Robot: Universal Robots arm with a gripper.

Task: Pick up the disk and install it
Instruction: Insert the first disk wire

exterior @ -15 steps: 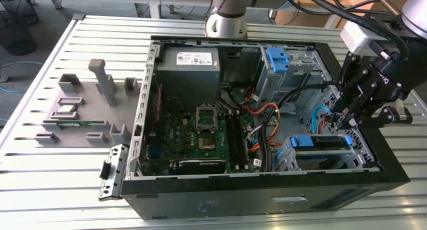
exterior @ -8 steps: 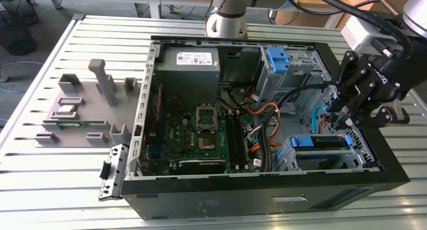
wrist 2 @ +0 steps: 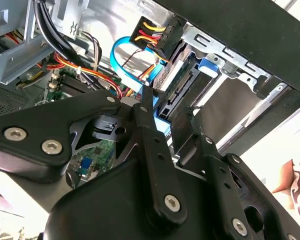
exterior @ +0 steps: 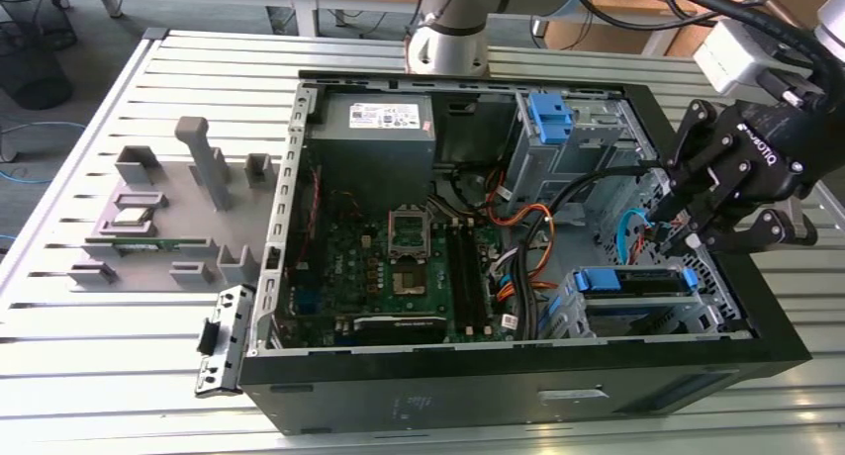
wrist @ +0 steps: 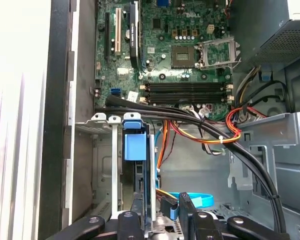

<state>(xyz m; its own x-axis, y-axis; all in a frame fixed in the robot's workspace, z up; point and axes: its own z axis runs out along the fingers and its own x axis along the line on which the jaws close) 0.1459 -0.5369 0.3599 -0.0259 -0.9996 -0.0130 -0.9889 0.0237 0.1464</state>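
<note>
Gripper (exterior: pixel 723 239), fingers spread, hangs over the drive cage (exterior: pixel 597 317) at the exterior view's right of the open computer case (exterior: pixel 528 381). Standing on edge in that cage, the disk (wrist: pixel 135 145) lies close to the fingertips in both wrist views, apparently untouched, though contact is hard to judge.

We find some print clear enough to read. Inside the open computer case (exterior: pixel 528 371), a white printed label (exterior: pixel 374 116) lies on top of the grey power-supply box (exterior: pixel 396 146). White lettering runs along the body of the gripper (exterior: pixel 726 233), above the case's rim on the exterior view's right. In the first wrist view, a small white logo marks the motherboard (wrist: pixel 165 60) inside the case.
</note>
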